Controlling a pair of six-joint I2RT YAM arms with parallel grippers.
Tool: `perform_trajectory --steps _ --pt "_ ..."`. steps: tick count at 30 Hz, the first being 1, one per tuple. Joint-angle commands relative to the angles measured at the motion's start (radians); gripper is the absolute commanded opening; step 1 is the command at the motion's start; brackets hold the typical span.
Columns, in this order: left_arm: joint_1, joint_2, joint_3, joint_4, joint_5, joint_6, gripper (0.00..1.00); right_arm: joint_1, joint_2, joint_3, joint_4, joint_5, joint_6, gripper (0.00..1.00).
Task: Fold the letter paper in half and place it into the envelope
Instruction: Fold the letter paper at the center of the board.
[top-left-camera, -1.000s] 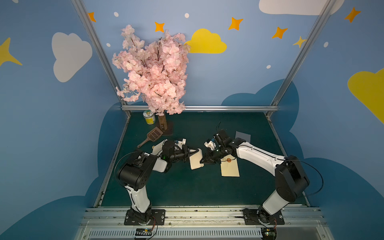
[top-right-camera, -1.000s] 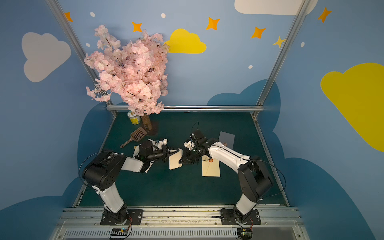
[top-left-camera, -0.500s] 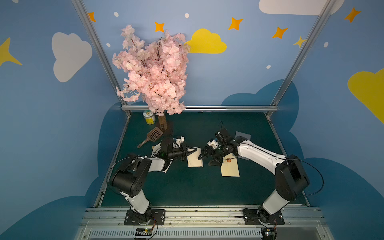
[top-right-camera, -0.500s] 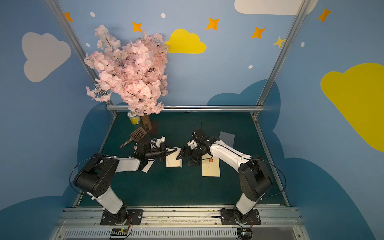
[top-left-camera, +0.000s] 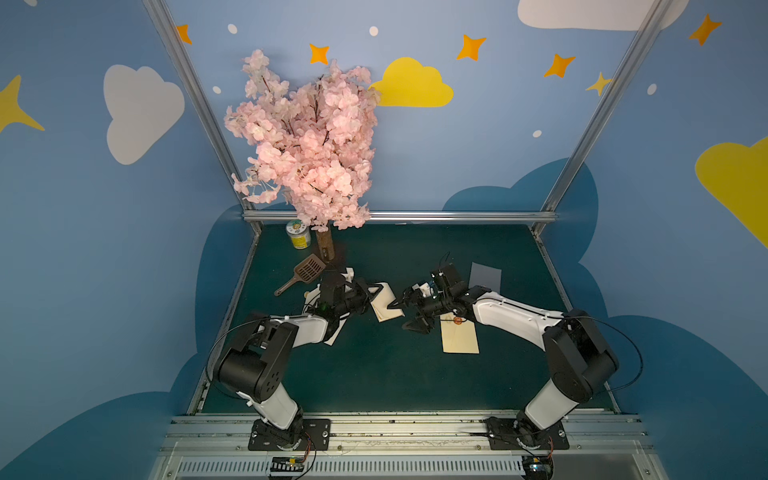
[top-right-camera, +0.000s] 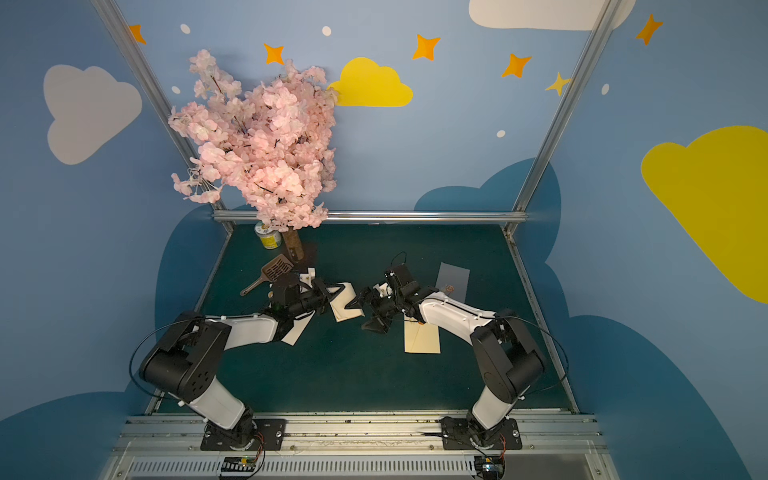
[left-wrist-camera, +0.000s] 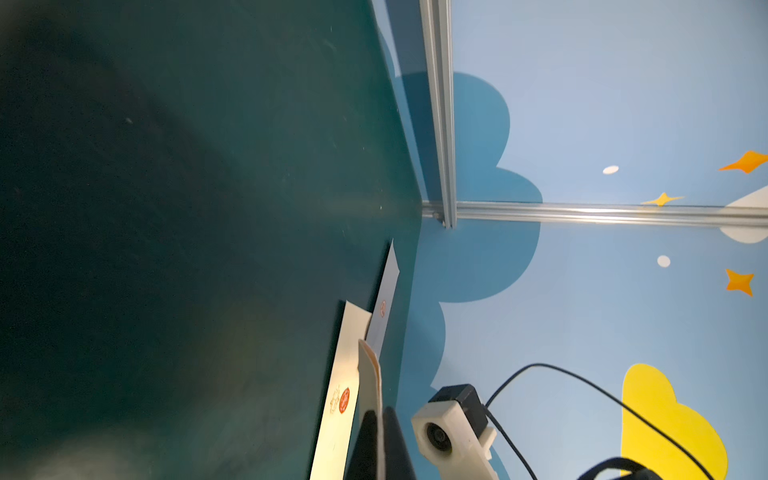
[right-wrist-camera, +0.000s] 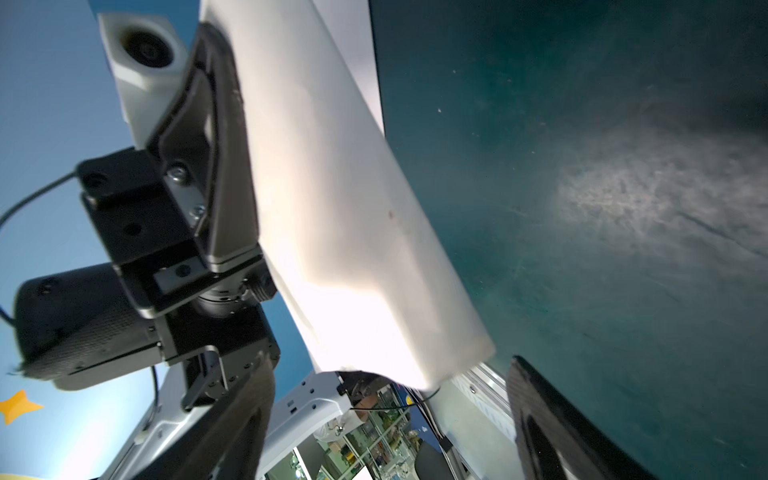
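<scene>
Letter paper (top-left-camera: 386, 308), cream and apparently doubled over, is held near the middle of the tabletop (top-left-camera: 374, 374), seemingly lifted a little off it.

Nearest the front edge lies the envelope (top-left-camera: 460, 343), flat, red seal up, partly under the right forearm. I cannot tell whether its flap is open. A white sheet (top-left-camera: 334, 334) lies under the left arm. Next out, the left end effector (top-left-camera: 371, 300) is clamped tight on one edge of the letter paper. The right end effector (top-left-camera: 400, 318) faces it with jaws spread wide and grips nothing. The right wrist view shows the paper's corner between its fingers, clear of both. Farther off are a grey sheet (top-left-camera: 486, 274) and a brown scoop (top-left-camera: 308, 269). A can (top-left-camera: 298, 237) and a blossom tree (top-left-camera: 309, 145) stand at the far left corner.

Progress: the fold looks made. The insertion is all still to do, since paper and envelope lie well apart and the envelope is not held.

A second ago both end effectors pinched the paper. Since then the right has let go and opened fully, the left has tightened, and the paper has drifted slightly toward the far left while the left elbow sank.
</scene>
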Motion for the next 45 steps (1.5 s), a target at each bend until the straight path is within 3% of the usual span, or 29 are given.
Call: perform_trajectory --steps 1,6,16,23,24,27,31,37,41,45 --pt "-0.005 -0.02 -0.035 0.066 -0.097 -0.022 0.03 -0.008 -0.004 -0.017 0.178 0.004 0.098 0.87" --pt "-0.021 0.009 -0.098 0.206 -0.145 -0.079 0.03 -0.017 0.034 -0.017 0.263 0.02 0.145 0.84" --pt "-0.051 0.002 -0.133 0.261 -0.13 -0.082 0.03 -0.034 0.086 0.024 0.249 0.056 0.145 0.52" --pt "-0.063 -0.027 -0.163 0.255 -0.125 -0.081 0.03 -0.039 0.089 0.025 0.263 0.091 0.145 0.23" --pt "-0.064 -0.033 -0.168 0.247 -0.129 -0.082 0.03 -0.04 0.084 0.026 0.267 0.096 0.142 0.23" --pt "-0.065 -0.041 -0.177 0.236 -0.125 -0.077 0.03 -0.042 0.074 0.03 0.27 0.102 0.13 0.28" --pt "-0.067 -0.052 -0.191 0.229 -0.142 -0.077 0.03 -0.042 0.067 0.032 0.259 0.107 0.122 0.47" --pt "-0.064 -0.081 -0.197 0.175 -0.213 -0.091 0.03 -0.021 0.019 0.007 0.15 0.099 0.097 0.61" --pt "-0.061 -0.097 -0.176 0.123 -0.227 -0.078 0.03 -0.008 -0.043 -0.028 0.061 0.101 0.086 0.82" --pt "-0.056 -0.101 -0.166 0.099 -0.244 -0.072 0.03 0.002 -0.063 -0.068 0.101 0.089 0.126 0.9"
